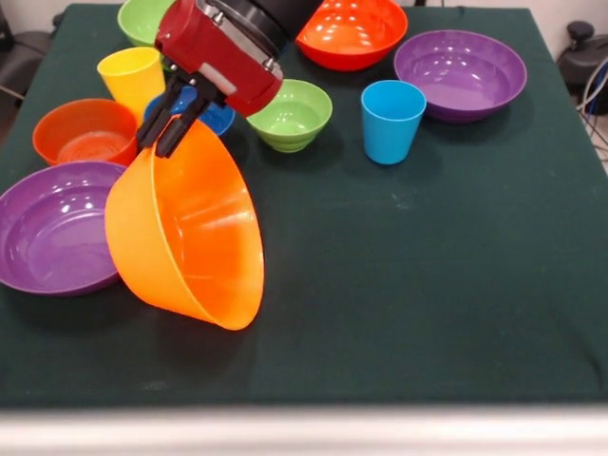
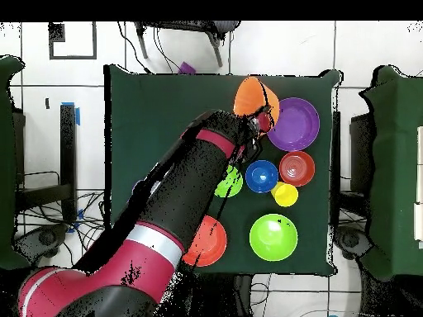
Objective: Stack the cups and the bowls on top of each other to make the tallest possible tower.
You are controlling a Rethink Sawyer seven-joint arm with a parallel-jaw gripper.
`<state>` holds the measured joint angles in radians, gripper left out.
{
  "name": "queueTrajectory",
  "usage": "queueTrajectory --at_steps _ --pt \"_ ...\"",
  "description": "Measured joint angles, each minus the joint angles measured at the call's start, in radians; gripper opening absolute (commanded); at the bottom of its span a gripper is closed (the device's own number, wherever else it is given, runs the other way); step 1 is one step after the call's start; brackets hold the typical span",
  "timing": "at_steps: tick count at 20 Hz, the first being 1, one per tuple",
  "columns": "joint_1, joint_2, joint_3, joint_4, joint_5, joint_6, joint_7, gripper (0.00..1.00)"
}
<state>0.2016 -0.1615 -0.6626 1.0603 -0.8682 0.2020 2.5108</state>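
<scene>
At the left of the front view a large purple bowl [image 1: 55, 228] sat upright on the green bench [image 1: 427, 285], with a smaller red-orange bowl [image 1: 84, 131] behind it and the yellow cup [image 1: 132, 81] beyond that. Just right of these hung the big orange bowl [image 1: 185, 228], tipped on its side with its mouth facing right and forward. The fingers [image 1: 171, 122] were closed across its upper rim, one outside the wall and one inside, so the bowl was held by a thin edge only. Whether its lower rim touched the bench I could not tell.

That pinch looked like the main risk. A glossy wall held at one point could swing or slip out, and the bowl might then roll onto the purple bowl, which it nearly touched. If it was meant to go mouth down as the tower's base, a release while so tilted would likely leave it rocking or face up.

Behind the wrist, the small dark blue bowl [image 1: 217, 116] and a green bowl [image 1: 290, 114] stood close enough for the arm to nudge. Farther right, the light blue cup [image 1: 391, 120] was upright, with a second purple bowl [image 1: 460, 73] and another red-orange bowl [image 1: 352, 31] well clear.
</scene>
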Motion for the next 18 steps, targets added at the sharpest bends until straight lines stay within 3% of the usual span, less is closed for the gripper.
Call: queueTrajectory --at_steps 8,18 --pt "0.021 0.013 -0.040 0.000 0.036 -0.004 0.003 0.00" --pt "0.136 0.137 -0.230 0.000 0.174 -0.090 0.134 0.00"
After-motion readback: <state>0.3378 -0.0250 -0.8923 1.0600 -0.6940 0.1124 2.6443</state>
